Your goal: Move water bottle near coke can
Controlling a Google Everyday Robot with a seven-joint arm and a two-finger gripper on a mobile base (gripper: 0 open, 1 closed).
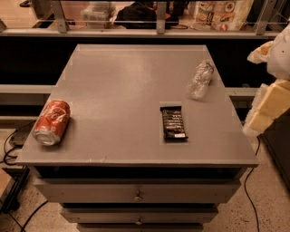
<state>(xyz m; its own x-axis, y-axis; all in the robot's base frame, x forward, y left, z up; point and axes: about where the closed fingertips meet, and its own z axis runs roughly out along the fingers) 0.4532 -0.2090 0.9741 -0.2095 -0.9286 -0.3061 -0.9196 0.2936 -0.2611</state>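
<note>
Water bottle [200, 79] on table [113, 95], tool [263, 113] apart, rightward

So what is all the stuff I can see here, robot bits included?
coke can: one, red with a silver top, lying on its side near the table's front left corner
water bottle: one, clear plastic, lying on its side near the right edge, towards the back
snack bar: one, dark wrapper, flat on the table, right of centre towards the front
table: one, grey top
drawers: at least two, grey, under the top
cables: a few, dark, on the floor beside the table
packets: several, mixed colours, behind the rail at the back
tool: one, pale yellow and white, hanging off the table's right edge, touching nothing
</note>
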